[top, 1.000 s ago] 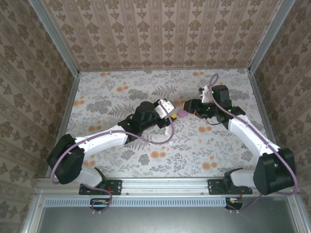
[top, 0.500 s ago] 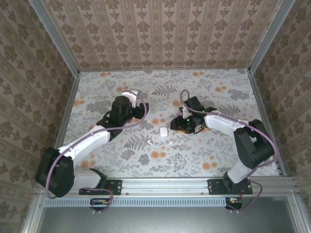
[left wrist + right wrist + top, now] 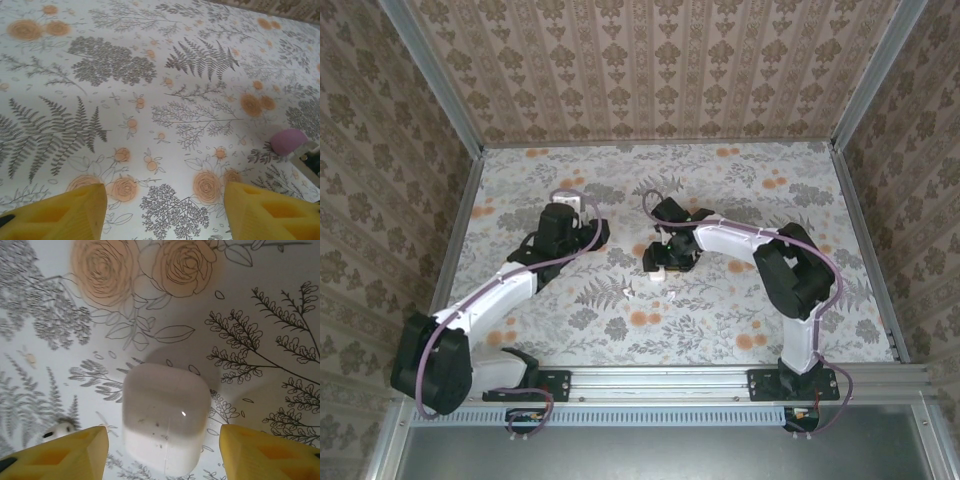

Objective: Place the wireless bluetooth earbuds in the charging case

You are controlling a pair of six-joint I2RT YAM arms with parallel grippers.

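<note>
A closed white charging case (image 3: 165, 405) lies flat on the flowered table, and from above it shows small and white (image 3: 657, 272). My right gripper (image 3: 163, 432) hangs open over the case (image 3: 660, 262), one yellow finger on each side with a gap to each. One white earbud (image 3: 56, 430) lies just beside my right gripper's left finger, a little left of the case (image 3: 627, 290). My left gripper (image 3: 164, 192) is open above bare table at the left (image 3: 576, 203), with nothing between its fingers. A pink rounded piece (image 3: 289, 141) lies at the right edge of the left wrist view, partly hidden.
The flowered table (image 3: 720, 300) is walled by patterned panels on three sides, with a metal rail along the near edge (image 3: 660, 380). The right arm reaches leftward across the table's middle (image 3: 740, 240). A tiny pale speck (image 3: 31, 358) lies on the table left of the case.
The two grippers, together at the middle a second ago, have parted. My left arm has drawn back to the left. My right gripper has moved left and now stands over the white case.
</note>
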